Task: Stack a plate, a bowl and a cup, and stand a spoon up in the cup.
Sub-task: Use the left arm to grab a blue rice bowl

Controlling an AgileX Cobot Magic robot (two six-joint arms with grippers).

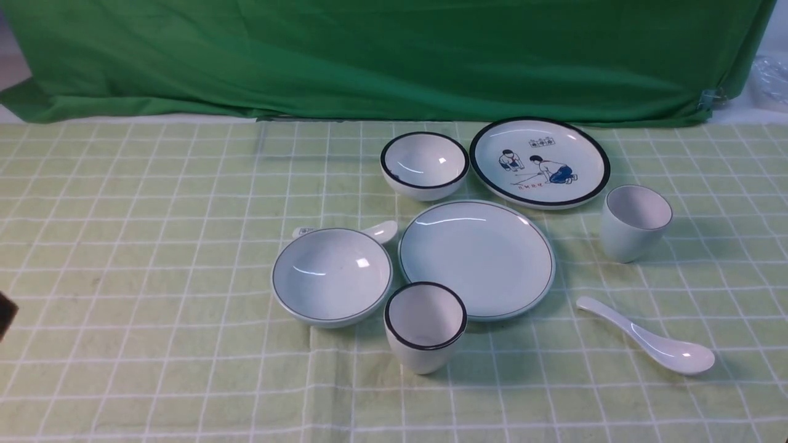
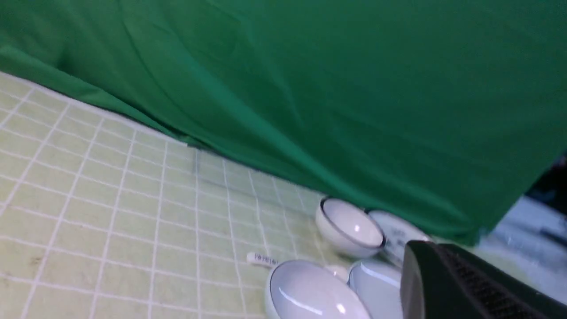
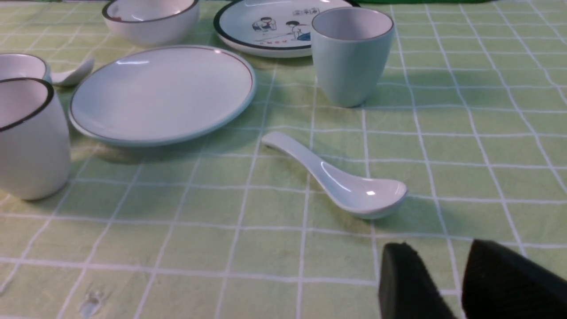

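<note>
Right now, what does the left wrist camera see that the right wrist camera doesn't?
Only the left wrist view: the left claw and the other spoon's printed handle. Only the right wrist view: the cup, the spoon, the bold-rimmed cup, the right claw. Both: the plate, the bowl, the black-rimmed bowl, the picture plate.

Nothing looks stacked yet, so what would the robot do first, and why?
Probably the left gripper should reach for the bowl. It sits just left of the plate, which lies bare and ready to carry it. The cup and spoon come after.
</note>
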